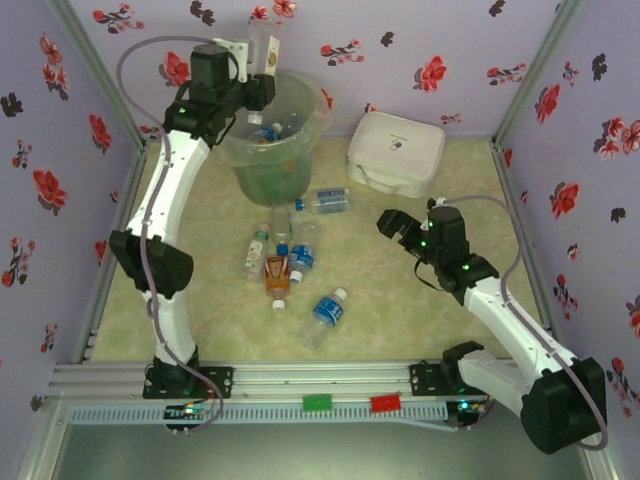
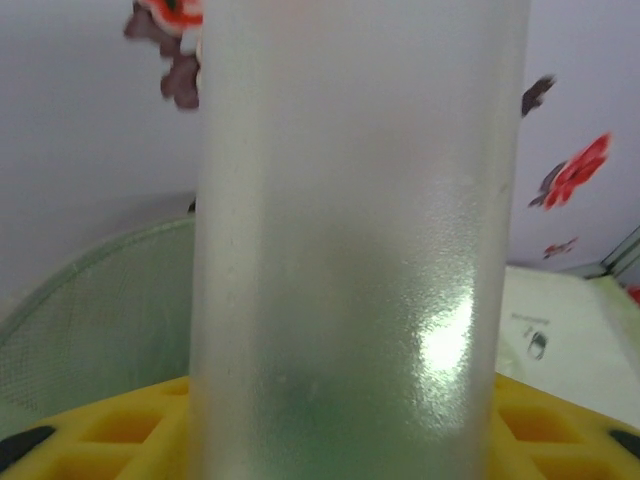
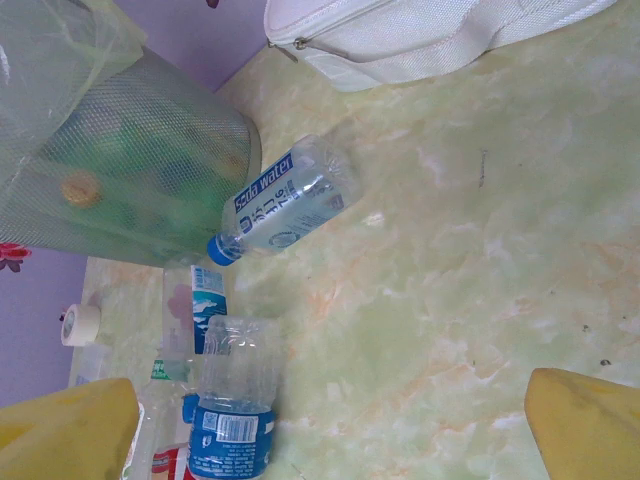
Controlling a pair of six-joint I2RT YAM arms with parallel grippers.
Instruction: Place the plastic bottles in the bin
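The left gripper is clenched around a frosted clear bottle and holds it upright above the far rim of the bin. The bin stands near the far edge of the table, left of centre. In the left wrist view the bottle's plain wall rises between the yellow fingers, with the bin's rim curving away behind it. A few bottles already lie inside the bin.

The right gripper hangs right of the table's centre with its jaws spread wide and nothing between them. The white lidded box sits beyond it, toward the far right corner.

More bottles lie on the table. A water bottle rests on its side just beside the bin's foot, between bin and box. Around the centre lie an amber bottle, a blue-labelled bottle touching or nearly touching it, and a green-labelled bottle. A lone white-capped bottle lies closer to the near edge.

These bottles look empty and thin-walled, so they are probably light and easy to dent under a hard squeeze. Their smooth, round sides will likely slip or roll if nudged. The safest hold is across the middle of the body, on the label band, with the jaws square to the bottle's length.
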